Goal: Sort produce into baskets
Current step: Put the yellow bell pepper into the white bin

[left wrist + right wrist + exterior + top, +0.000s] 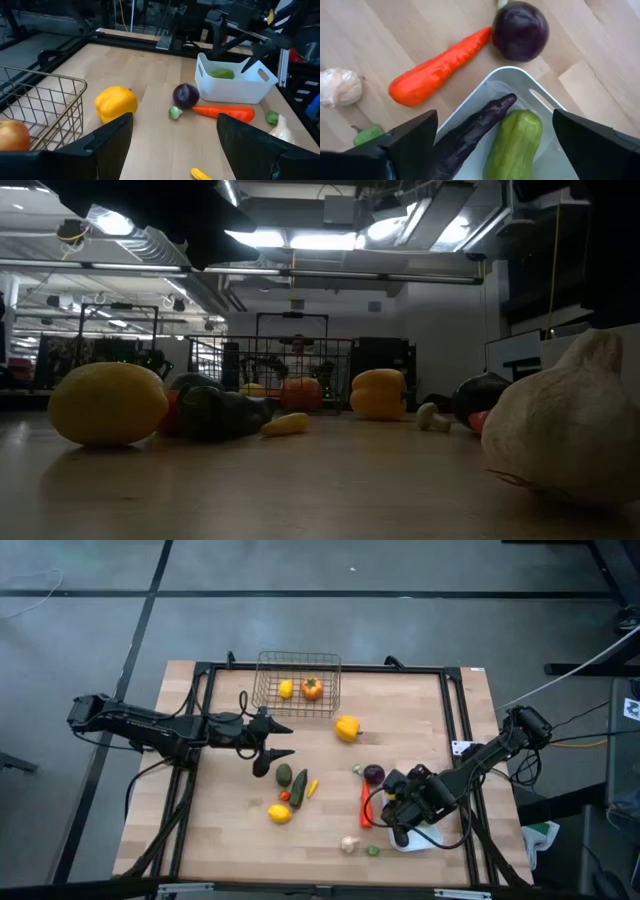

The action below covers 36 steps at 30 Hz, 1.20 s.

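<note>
Two vegetables, a dark purple eggplant (470, 131) and green cucumber (514, 145), lie in the white tray (530, 90) beneath the wide-open right claw (495, 150); most produce remains on the surface (220, 830).

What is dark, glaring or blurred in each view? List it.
Low view: dim and backlit, ceiling lights glaring, lemon and garlic shaded, close and soft. High view: evenly lit, faint shadows on the table. Left wrist view: near fingers blurred, white tray clear. Right wrist view: bright, carrot sharp, dark fingers soft.
</note>
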Each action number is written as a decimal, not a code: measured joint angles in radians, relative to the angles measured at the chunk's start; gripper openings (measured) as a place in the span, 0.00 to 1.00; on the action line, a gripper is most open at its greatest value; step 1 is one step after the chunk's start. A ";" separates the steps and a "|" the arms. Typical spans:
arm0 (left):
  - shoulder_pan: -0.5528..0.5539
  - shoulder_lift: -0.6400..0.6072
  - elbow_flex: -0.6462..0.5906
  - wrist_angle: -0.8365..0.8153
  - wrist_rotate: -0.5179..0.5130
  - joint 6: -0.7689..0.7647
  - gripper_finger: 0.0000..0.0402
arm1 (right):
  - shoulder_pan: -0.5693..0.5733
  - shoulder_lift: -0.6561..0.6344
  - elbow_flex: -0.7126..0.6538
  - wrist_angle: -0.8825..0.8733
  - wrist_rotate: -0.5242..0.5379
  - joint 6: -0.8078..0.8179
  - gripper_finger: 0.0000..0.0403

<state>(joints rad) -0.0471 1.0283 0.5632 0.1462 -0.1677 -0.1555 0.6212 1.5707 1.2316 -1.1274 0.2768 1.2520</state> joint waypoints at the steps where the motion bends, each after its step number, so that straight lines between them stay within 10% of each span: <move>1: 0.000 0.000 0.000 0.000 0.000 0.000 0.71 | 0.000 0.000 0.000 0.010 0.000 -0.006 0.97; 16: -0.001 0.000 0.000 0.030 0.000 0.018 0.71 | -0.016 0.000 0.000 0.225 0.055 -0.047 0.99; 23: -0.001 0.000 0.000 0.030 -0.001 0.016 0.71 | -0.194 0.000 0.000 0.226 0.061 -0.094 0.98; 36: -0.001 0.000 0.000 0.030 -0.001 0.016 0.71 | -0.572 0.002 0.000 0.376 0.045 -0.697 0.98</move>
<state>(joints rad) -0.0479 1.0283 0.5632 0.1761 -0.1688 -0.1398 0.0491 1.5732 1.2316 -0.7515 0.3213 0.5551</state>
